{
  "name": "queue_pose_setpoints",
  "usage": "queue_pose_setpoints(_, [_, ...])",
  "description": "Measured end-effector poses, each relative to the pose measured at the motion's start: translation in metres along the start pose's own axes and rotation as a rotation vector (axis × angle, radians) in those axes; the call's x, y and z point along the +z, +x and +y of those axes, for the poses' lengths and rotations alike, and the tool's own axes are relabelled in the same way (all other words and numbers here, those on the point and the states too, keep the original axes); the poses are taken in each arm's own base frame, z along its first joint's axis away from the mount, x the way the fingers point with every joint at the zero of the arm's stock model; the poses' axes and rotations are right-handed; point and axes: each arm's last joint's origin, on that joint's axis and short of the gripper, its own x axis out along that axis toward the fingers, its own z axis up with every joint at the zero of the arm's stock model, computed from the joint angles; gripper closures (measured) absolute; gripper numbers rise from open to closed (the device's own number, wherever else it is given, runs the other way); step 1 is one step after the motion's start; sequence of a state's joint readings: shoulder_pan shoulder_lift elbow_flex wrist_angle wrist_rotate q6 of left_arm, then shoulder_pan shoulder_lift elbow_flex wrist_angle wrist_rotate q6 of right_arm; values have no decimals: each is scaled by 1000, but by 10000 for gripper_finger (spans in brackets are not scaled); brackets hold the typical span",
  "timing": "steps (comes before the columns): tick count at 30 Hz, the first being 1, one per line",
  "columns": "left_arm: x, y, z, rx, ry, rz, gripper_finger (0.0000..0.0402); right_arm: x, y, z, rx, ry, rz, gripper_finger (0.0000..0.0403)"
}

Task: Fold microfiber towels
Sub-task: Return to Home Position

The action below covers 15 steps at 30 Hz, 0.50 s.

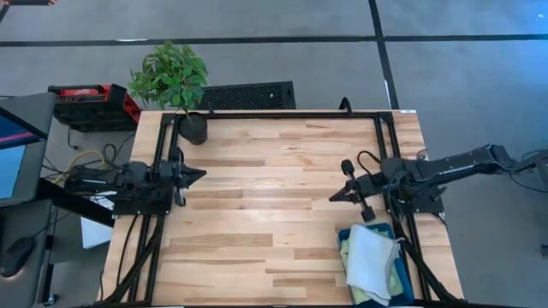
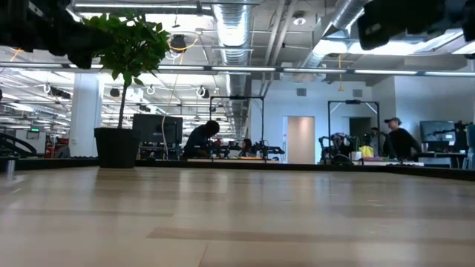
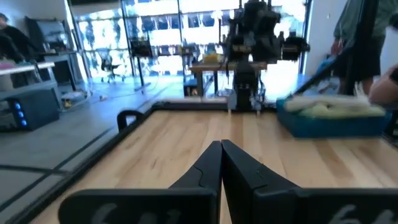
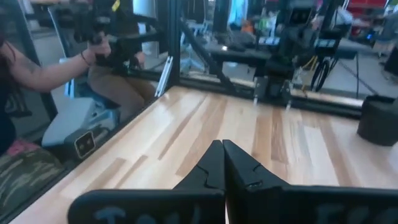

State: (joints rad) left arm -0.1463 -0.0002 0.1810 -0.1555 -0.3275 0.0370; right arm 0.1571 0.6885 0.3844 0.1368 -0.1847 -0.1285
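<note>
The microfiber towels point(image 1: 371, 263) lie piled in a teal bin point(image 1: 351, 234) at the table's near right; a pale grey-blue one lies on top, with light green showing beneath. In the left wrist view the bin point(image 3: 333, 121) shows with the towels point(image 3: 323, 107) over its rim. My left gripper point(image 1: 203, 174) is shut and empty above the table's left side, pointing right; it also shows in its own wrist view point(image 3: 221, 149). My right gripper point(image 1: 332, 198) is shut and empty right of the table's middle, pointing left, just far of the bin; it also shows in its own wrist view point(image 4: 222, 149).
A potted plant point(image 1: 175, 85) stands at the table's far left corner. A black frame point(image 1: 274, 115) runs along the table's far edge and sides. The bare wood point(image 1: 274, 214) between the two grippers is open. A person point(image 4: 37, 68) sits beyond the table's near edge.
</note>
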Motion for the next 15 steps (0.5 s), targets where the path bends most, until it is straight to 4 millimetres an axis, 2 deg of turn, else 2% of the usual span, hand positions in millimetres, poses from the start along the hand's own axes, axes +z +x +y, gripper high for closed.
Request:
queue_pose_setpoints(6, [-12,3,-1,17,15,45,401,-26,-2,-8,-1,1,-56,393])
queue_pose_setpoints(15, [-15,4,-1,21,71,54,401,-57,-7,-14,-15,67,-44,393])
